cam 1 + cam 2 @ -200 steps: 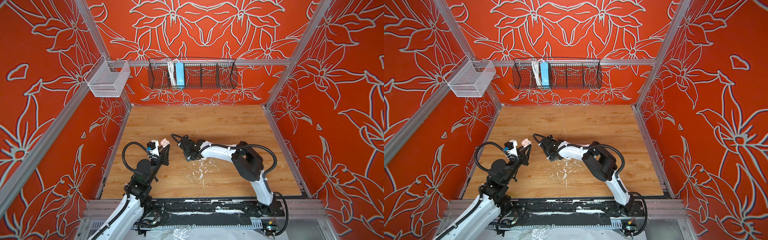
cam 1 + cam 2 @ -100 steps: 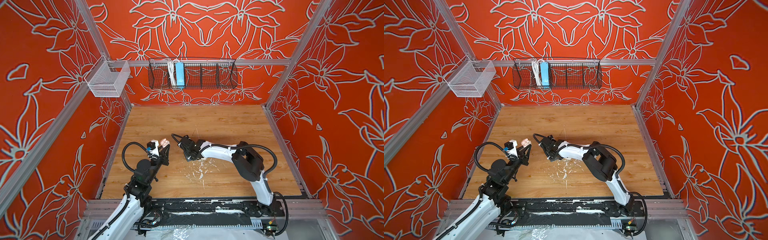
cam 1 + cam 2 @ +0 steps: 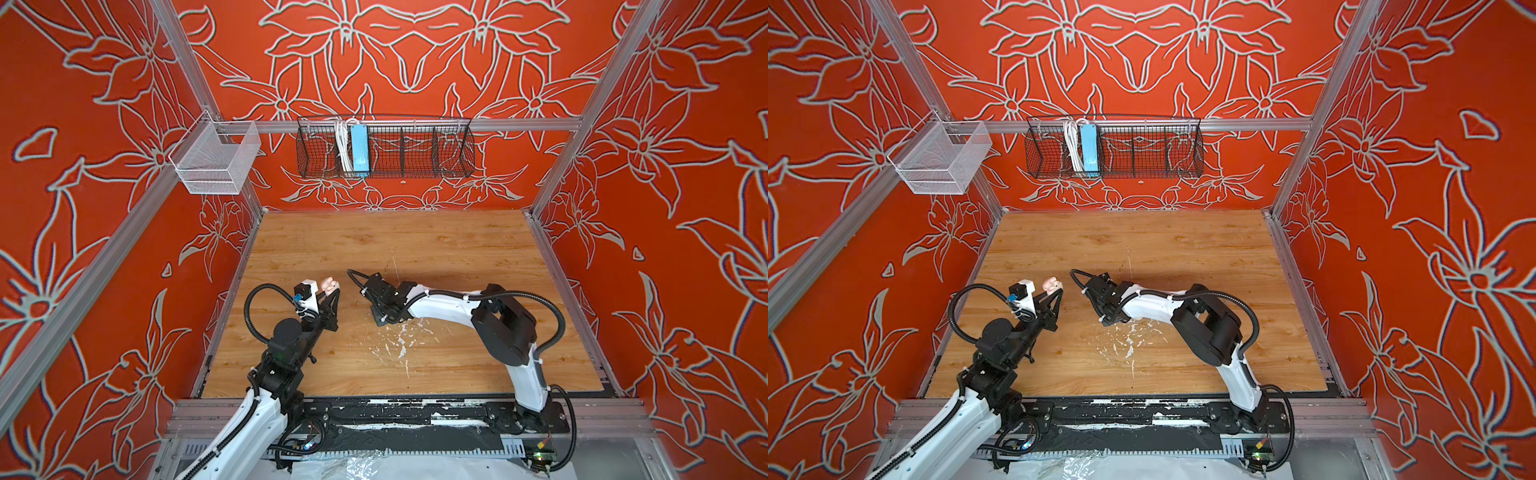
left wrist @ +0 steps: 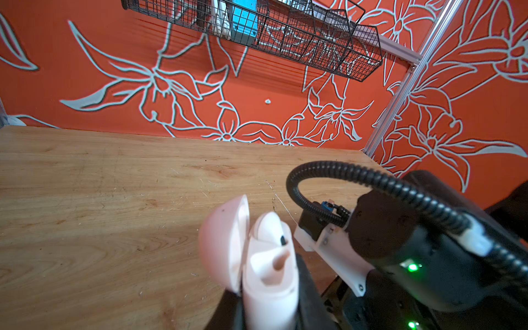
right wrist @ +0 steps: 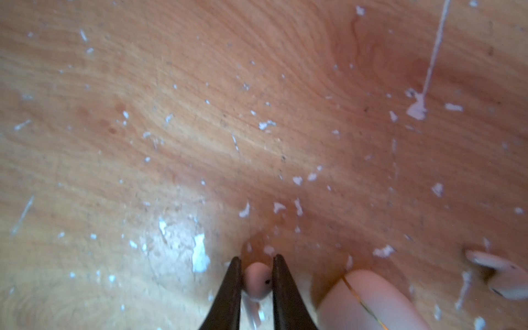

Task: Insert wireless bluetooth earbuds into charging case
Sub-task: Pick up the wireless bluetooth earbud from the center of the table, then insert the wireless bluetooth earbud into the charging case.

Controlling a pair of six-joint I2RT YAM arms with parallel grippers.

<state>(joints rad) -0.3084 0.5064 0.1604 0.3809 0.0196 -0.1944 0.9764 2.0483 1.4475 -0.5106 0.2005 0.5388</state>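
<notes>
My left gripper (image 4: 268,298) is shut on a pale pink charging case (image 4: 270,283) and holds it upright above the table's left side, lid (image 4: 223,243) swung open. One earbud (image 4: 271,228) sits in a socket of this case; the socket beside it shows empty. Both top views show this case (image 3: 328,286) (image 3: 1052,284) at the left gripper's tip. My right gripper (image 5: 255,261) points down at the table (image 3: 415,249) near its middle, its fingers closed on the head of a small pale earbud (image 5: 257,281) whose stem lies on the wood. Another earbud (image 5: 497,275) lies apart from it.
A second pale case (image 5: 371,303), shut, lies on the wood right beside the right gripper. White paint flecks (image 3: 399,340) are scattered over the table's middle. A black wire basket (image 3: 384,145) and a white mesh basket (image 3: 216,160) hang on the walls.
</notes>
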